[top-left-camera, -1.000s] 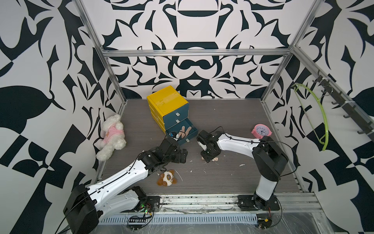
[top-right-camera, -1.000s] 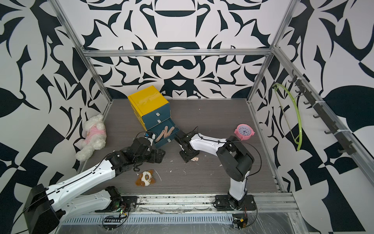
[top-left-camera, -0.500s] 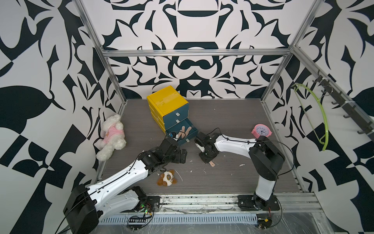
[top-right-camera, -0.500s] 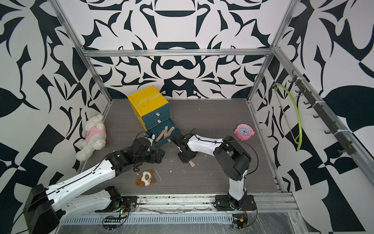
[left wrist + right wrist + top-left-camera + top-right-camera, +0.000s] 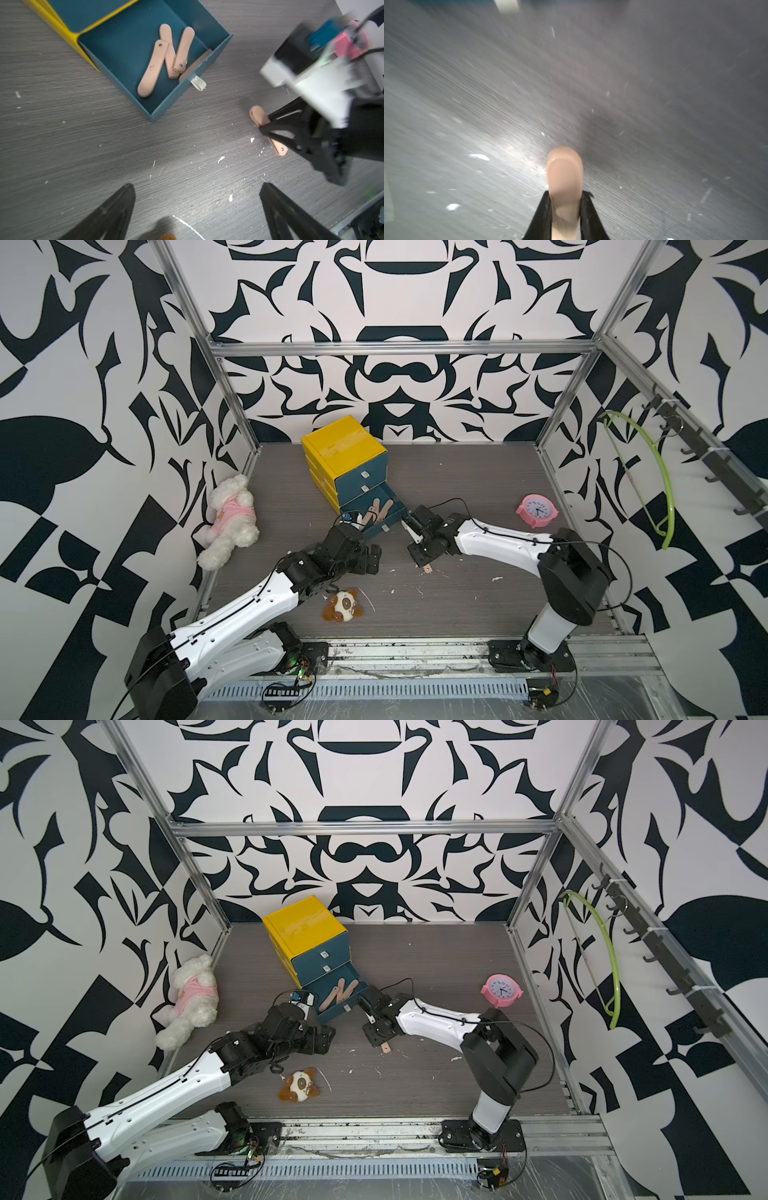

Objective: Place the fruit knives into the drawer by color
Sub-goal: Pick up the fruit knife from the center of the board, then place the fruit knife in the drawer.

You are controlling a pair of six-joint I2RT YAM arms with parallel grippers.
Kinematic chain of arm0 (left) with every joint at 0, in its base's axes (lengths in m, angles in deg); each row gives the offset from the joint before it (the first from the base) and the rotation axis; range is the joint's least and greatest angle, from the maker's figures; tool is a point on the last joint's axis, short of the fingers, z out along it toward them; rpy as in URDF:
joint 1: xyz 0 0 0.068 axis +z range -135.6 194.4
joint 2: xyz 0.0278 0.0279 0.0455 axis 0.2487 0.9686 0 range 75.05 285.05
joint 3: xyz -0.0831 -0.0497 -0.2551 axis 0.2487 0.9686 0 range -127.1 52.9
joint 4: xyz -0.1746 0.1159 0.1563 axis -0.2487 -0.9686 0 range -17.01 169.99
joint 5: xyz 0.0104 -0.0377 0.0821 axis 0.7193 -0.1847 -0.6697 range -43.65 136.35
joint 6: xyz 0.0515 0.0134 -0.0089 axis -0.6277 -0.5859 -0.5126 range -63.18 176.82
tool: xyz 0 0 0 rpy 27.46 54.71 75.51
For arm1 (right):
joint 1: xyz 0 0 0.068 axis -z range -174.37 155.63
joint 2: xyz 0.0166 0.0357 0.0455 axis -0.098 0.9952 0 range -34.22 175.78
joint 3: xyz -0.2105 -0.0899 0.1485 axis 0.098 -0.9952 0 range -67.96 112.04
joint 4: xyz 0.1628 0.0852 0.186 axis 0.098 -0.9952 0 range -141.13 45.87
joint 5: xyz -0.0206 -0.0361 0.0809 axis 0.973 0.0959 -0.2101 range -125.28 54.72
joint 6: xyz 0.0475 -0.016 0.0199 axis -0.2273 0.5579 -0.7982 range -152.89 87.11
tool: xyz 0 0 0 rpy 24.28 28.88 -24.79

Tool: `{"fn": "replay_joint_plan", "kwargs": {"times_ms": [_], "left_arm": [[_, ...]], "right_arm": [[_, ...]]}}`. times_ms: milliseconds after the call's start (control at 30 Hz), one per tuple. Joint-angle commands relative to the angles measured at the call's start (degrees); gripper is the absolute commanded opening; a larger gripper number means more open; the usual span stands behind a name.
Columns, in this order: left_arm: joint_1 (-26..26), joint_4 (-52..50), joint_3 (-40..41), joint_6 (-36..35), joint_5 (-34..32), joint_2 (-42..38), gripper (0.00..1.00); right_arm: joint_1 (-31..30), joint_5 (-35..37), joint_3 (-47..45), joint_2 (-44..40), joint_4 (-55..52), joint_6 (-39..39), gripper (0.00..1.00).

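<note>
Pointing toward drawer, peach knife in hand.

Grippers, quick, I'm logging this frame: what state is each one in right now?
The left gripper: open, holding nothing.
The right gripper: shut on a peach knife.
</note>
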Motion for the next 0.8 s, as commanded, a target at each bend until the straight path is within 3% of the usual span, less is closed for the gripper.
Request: {"fn": "replay_joint_plan", "kwargs": {"times_ms": [0, 167, 400, 567, 767], "left_arm": [[0.1, -2.1, 1.6, 1.0, -2.7, -2.0, 0.99], [0.1, -3.0, 2.6, 2.5, -3.8, -3.5, 0.99], [0.1, -4.9, 2.0, 3.8, -4.0, -4.5, 0.99], [0.1, -6.4, 1.4, 3.9, -4.3, -5.6, 0.99], [0.1, -7.7, 0.9, 4.3, -4.4, -6.3, 0.99]], "right_arm": [[-0.1, 0.1, 3.0, -5.0, 6.5, -4.1, 0.08], [-0.1, 0.4, 10.2, -2.1, 12.4, -11.8, 0.08], [2.3, 3.0, 19.3, 8.8, 17.9, -29.5, 0.08], [2.8, 4.0, 26.3, 16.2, 18.8, -37.0, 0.09], [3.6, 3.2, 28.5, 20.7, 20.3, -41.6, 0.29]]}}
